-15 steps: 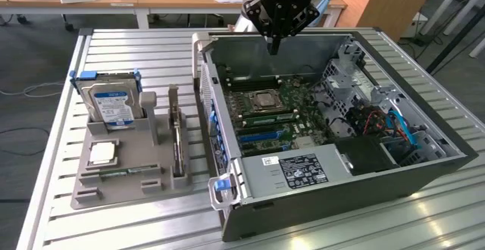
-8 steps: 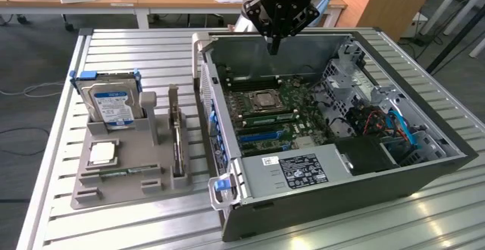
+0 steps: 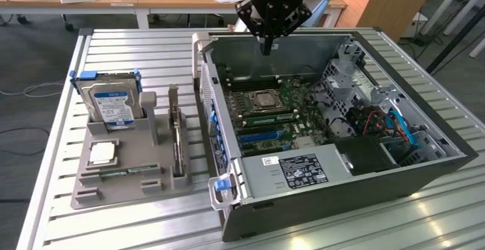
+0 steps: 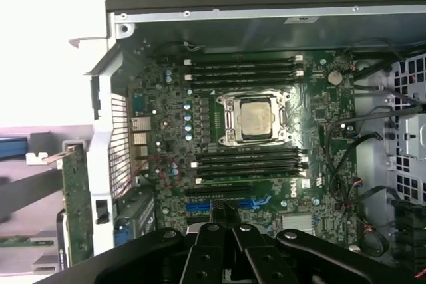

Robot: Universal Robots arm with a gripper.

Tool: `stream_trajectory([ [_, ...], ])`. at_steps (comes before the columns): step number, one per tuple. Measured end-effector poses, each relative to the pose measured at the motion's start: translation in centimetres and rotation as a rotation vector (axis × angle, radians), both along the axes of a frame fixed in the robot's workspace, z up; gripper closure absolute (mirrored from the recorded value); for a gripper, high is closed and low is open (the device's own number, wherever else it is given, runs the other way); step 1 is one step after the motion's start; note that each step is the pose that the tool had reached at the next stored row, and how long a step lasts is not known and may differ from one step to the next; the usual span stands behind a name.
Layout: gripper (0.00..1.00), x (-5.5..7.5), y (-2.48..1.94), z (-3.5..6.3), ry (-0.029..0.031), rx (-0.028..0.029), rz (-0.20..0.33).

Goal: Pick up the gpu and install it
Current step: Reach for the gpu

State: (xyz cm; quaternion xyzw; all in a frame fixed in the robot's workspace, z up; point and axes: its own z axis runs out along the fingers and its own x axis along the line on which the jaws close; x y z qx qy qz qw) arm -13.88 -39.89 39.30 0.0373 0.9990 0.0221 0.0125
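The gpu [image 3: 177, 138] stands on edge in a slot of the grey holder [image 3: 121, 190], at the exterior view's left of the open computer case [image 3: 341, 196]. In the wrist view the gpu [image 4: 76, 207] shows as a green board with a silver bracket, outside the case wall. My gripper [image 3: 267, 49] hangs above the far end of the case, over the motherboard [image 3: 267, 111], well apart from the gpu. Its fingers [image 4: 218, 216] are shut together with nothing between them, above the blue and black expansion slots [image 4: 229, 199].
A silver hard drive [image 3: 112, 105] with a blue label stands in the holder's far end; a small square chip [image 3: 102, 153] and a memory stick [image 3: 121, 172] lie nearer. The case holds a power supply [image 3: 299, 170], cables [image 3: 387, 125] and a processor socket [image 4: 255, 118]. Desks stand behind the slatted table [image 3: 129, 51].
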Motion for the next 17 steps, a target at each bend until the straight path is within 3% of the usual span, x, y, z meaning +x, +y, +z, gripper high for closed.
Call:
stream_trajectory([
  [17, 0.89, -7.5, 0.03, -0.11, 0.0, -0.0001, 0.0],
])
